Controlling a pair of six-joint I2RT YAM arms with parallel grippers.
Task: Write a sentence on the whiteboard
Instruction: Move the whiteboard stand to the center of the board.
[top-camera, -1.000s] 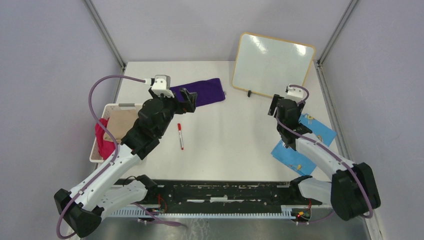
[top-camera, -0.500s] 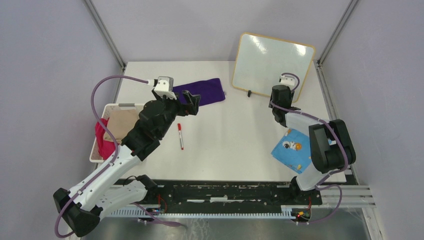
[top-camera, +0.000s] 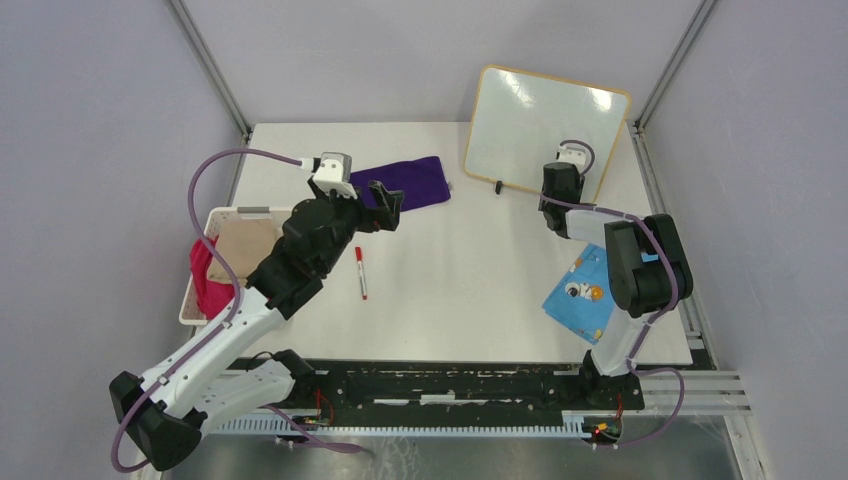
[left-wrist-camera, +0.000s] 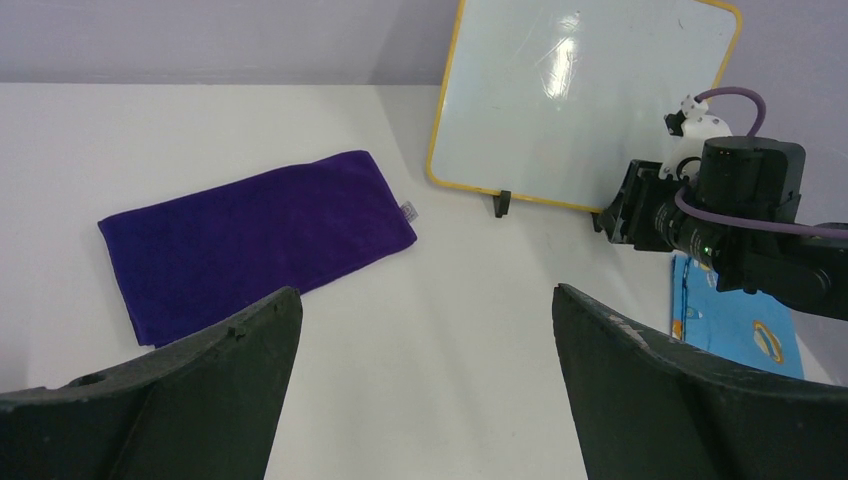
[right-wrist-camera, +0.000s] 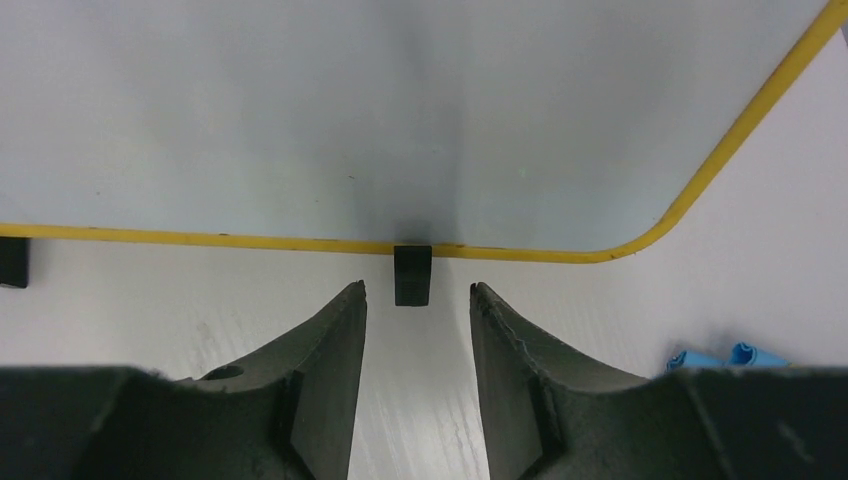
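Whiteboard (right-wrist-camera: 400, 100): standing on black feet directly ahead of the right gripper (right-wrist-camera: 417, 292). Its yellow-framed lower edge lies just beyond the fingertips, and one foot (right-wrist-camera: 412, 275) is in line with the gap between them. Right jaws part-way apart, nothing grasped. Jaws of the left gripper (left-wrist-camera: 425, 293) spread wide, empty. Purple cloth (left-wrist-camera: 260, 235) ahead and to their left, the board farther ahead to their right. Red marker (top-camera: 360, 272): flat on the table, behind the left jaws, toward the arm bases.

Bright, even light fills all my views. A white glare spot shines on the whiteboard (left-wrist-camera: 562, 72). Shadows on my worktop (top-camera: 470, 280) are soft and faint. The pictures look sharp.
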